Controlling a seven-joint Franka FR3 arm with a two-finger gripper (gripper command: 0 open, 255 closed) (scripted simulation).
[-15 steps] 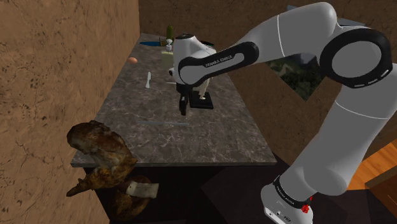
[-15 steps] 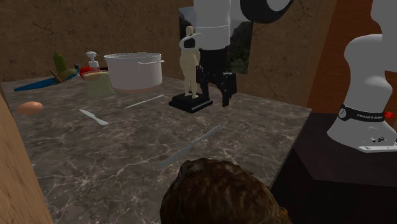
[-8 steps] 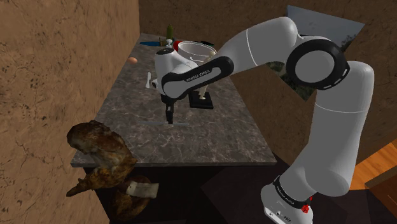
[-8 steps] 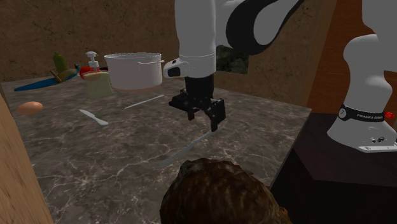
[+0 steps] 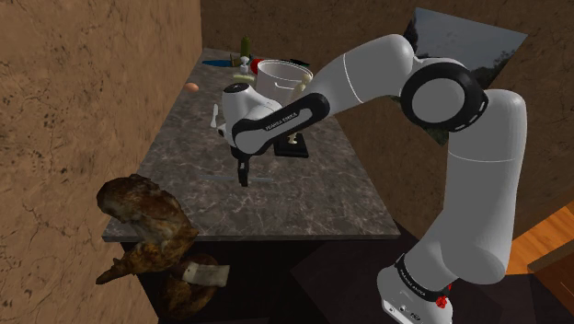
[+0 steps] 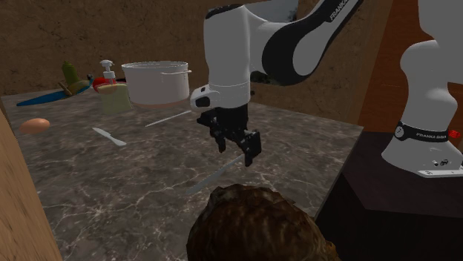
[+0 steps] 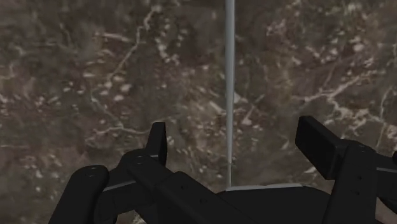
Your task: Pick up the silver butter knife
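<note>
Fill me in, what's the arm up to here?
The white arm is going for the silver butter knife, which lies flat on the marbled counter. Its gripper hovers just above the knife with its fingers open, one on either side of it, touching nothing. The knife is not lifted yet. A pot stands further back on the counter.

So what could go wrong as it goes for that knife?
The knife lies flat and thin on the counter, so the open gripper may jam into the surface, or close above the knife and miss it. Gripped across so narrow a width, it could also swivel or slip.
</note>
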